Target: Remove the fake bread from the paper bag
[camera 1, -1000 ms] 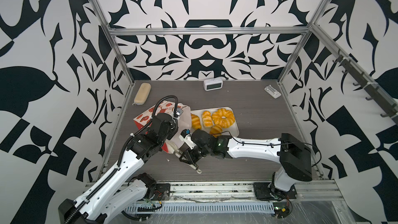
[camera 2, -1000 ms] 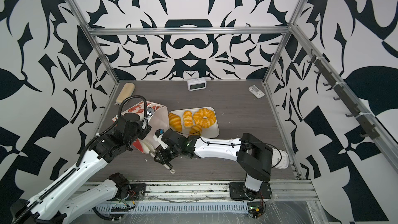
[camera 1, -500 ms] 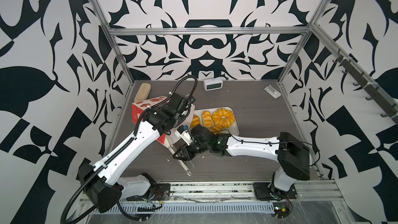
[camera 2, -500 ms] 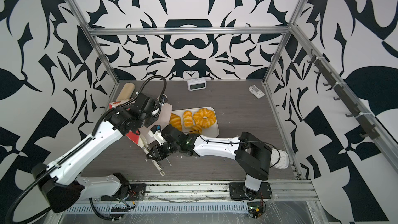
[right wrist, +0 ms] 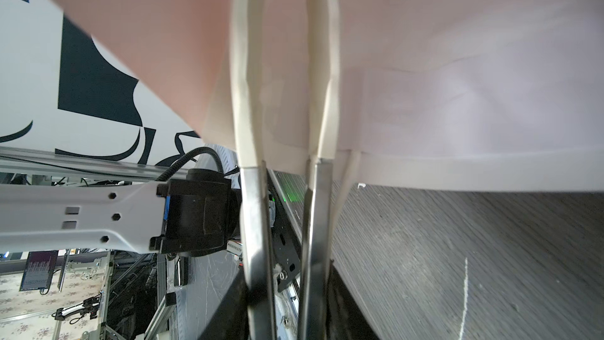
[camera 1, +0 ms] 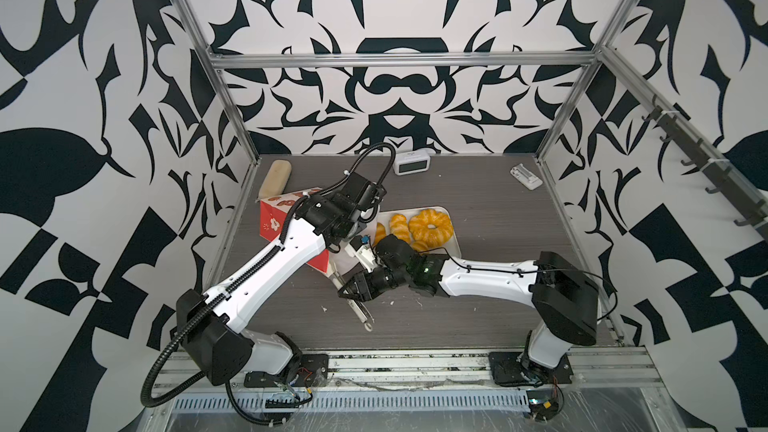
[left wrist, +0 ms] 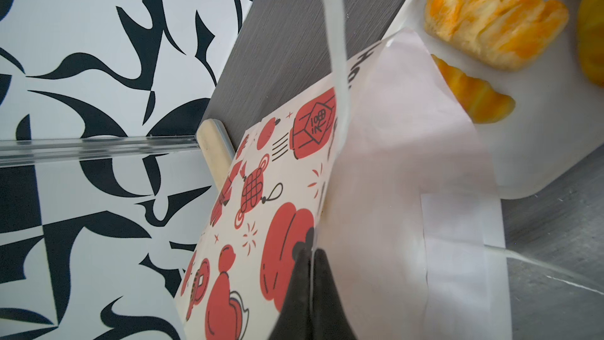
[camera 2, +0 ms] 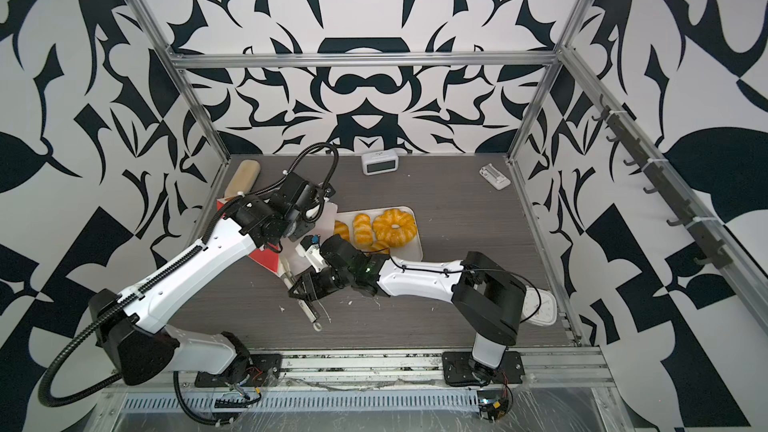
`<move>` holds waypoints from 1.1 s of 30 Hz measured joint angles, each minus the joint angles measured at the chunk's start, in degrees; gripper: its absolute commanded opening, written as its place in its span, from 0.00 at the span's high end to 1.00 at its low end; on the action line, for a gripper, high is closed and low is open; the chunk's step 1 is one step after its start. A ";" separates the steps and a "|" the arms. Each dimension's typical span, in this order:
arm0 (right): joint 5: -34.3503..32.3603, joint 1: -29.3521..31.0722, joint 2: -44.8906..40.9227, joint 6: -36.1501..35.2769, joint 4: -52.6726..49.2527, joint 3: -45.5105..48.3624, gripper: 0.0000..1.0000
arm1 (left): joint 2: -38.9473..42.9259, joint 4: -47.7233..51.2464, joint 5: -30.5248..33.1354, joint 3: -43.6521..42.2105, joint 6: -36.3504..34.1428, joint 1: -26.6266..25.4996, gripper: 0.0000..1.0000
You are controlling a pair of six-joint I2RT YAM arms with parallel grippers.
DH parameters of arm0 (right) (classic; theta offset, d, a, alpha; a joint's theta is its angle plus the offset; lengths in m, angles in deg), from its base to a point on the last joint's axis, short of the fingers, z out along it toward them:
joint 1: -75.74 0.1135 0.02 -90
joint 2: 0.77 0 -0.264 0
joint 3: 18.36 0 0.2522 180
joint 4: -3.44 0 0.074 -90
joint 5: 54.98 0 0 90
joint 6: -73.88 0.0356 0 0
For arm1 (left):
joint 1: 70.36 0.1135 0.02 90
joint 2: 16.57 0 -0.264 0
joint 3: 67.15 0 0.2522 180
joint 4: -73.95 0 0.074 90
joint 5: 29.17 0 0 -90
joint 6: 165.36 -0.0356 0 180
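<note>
Bread: four pieces recorded on tray, beside bag. Fifth not sighted; judged left inside. Bag rim pinched flat by left gripper. Tongs clamped in right gripper; tips narrow, inserted in bag, nothing seen gripped.

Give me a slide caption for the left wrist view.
Left pincer shut on the paper bag wall; fake bread lies on the white tray.

The left arm hides most of the paper bag.
</note>
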 measured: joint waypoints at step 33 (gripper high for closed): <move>6.14 -2.27 4.33 5.31 9.40 -2.03 0.64 | -11.63 11.08 -0.33 20.74 -3.28 -0.04 1.00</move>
